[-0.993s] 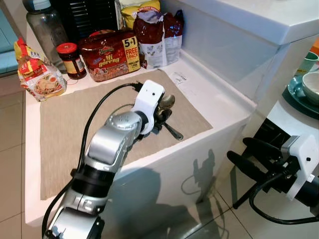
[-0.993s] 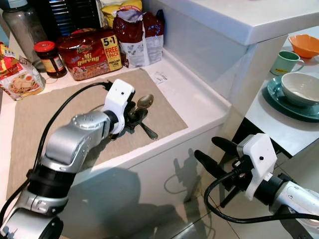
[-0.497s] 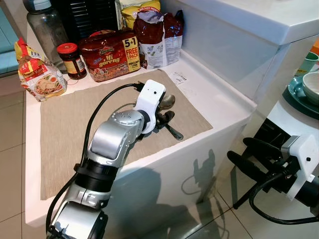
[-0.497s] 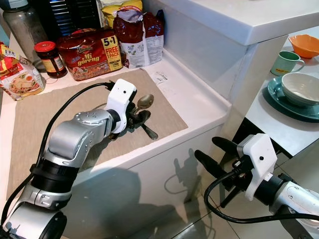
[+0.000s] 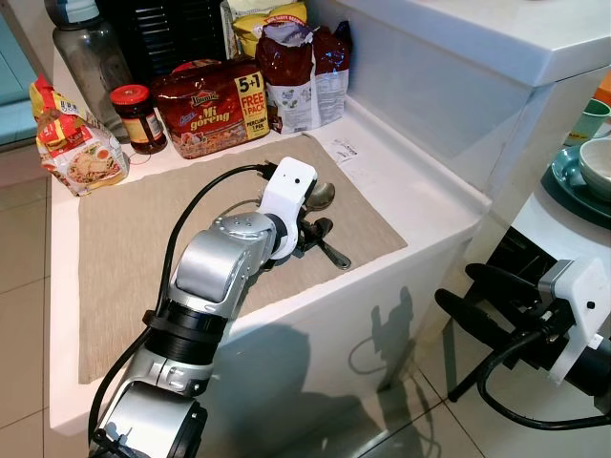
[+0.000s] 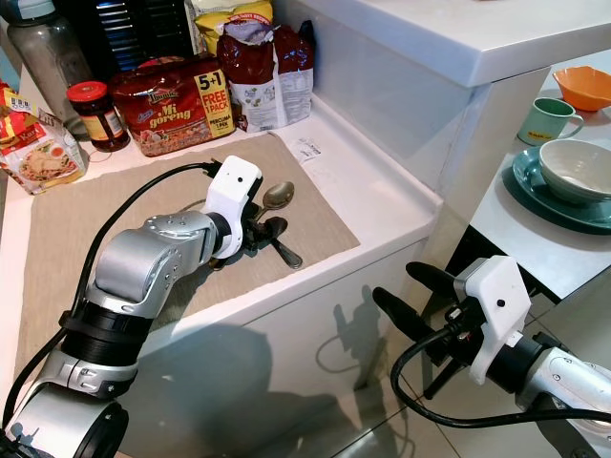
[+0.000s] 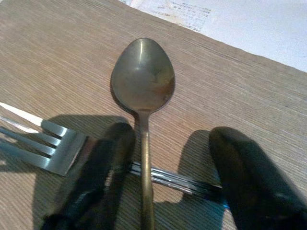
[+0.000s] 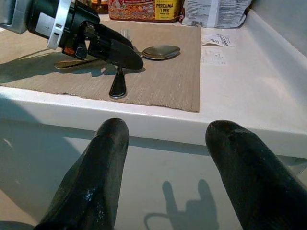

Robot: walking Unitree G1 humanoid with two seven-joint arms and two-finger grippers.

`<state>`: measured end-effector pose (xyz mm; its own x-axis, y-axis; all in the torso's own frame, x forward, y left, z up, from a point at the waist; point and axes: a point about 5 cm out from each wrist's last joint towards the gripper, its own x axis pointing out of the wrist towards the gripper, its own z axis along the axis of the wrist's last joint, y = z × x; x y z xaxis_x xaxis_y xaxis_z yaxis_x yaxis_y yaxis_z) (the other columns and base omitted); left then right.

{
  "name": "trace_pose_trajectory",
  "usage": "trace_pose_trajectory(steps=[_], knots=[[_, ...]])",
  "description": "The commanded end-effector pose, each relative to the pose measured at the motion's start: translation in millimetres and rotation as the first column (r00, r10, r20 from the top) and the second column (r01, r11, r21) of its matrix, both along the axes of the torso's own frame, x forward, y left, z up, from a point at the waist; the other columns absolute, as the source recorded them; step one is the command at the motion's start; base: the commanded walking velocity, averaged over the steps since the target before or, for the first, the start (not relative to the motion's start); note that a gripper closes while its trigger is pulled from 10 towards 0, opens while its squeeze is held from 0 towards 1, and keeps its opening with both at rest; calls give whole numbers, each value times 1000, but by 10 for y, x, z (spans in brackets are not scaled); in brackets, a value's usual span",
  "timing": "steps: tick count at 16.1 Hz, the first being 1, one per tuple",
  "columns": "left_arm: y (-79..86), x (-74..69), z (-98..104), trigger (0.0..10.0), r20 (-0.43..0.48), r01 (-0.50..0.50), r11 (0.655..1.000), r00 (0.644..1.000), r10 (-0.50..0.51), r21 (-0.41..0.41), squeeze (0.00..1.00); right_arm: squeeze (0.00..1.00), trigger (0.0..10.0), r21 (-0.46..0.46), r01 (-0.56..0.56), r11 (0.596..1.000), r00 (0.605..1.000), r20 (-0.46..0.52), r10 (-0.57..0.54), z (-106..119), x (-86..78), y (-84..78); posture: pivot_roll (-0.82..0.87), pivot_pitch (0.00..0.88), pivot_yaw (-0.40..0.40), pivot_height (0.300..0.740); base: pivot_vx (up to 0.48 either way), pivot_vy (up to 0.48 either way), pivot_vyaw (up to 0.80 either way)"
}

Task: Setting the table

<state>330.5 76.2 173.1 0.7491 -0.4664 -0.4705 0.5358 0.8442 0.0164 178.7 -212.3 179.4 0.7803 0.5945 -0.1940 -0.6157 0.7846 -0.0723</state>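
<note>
On the white counter lies a beige placemat (image 5: 143, 229) with a spoon (image 7: 142, 74) and a fork (image 7: 45, 143) on it. The fork's handle (image 5: 334, 255) crosses under the spoon's handle. My left gripper (image 7: 172, 139) is above the mat and open. Its fingers (image 7: 103, 158) stand either side of the spoon's handle, above the fork's handle. The spoon's bowl (image 5: 322, 196) pokes out beyond the wrist. My right gripper (image 6: 406, 291) hangs open and empty low beside the counter's front, right of the mat.
Noodle packs (image 5: 212, 105), a red-lidded jar (image 5: 136, 116), a bottle (image 5: 88, 48) and snack bags (image 5: 296, 67) line the counter's back. A paper slip (image 5: 342, 150) lies beside the mat. A raised white ledge (image 5: 477, 57) borders the right. A bowl on a teal plate (image 6: 573, 176), a mug and an orange bowl sit on a table at far right.
The left gripper has stayed over the spoon and fork, shifting only slightly. The cutlery and the right arm have not moved.
</note>
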Motion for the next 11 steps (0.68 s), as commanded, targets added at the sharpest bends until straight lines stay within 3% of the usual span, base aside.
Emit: trace_pose_trajectory(steps=[1,11], knots=[[12,12,-34,0,-27,2,1000,1000,-1,26,0,0,10000,-14,0,1000,1000,8,1,16,3,6,-85,0,65,740,0,0,0],[20,33,-14,0,-6,-12,999,1000,13,34,0,0,10000,-20,7,1000,1000,15,-6,20,12,-7,-87,0,63,740,0,0,0]])
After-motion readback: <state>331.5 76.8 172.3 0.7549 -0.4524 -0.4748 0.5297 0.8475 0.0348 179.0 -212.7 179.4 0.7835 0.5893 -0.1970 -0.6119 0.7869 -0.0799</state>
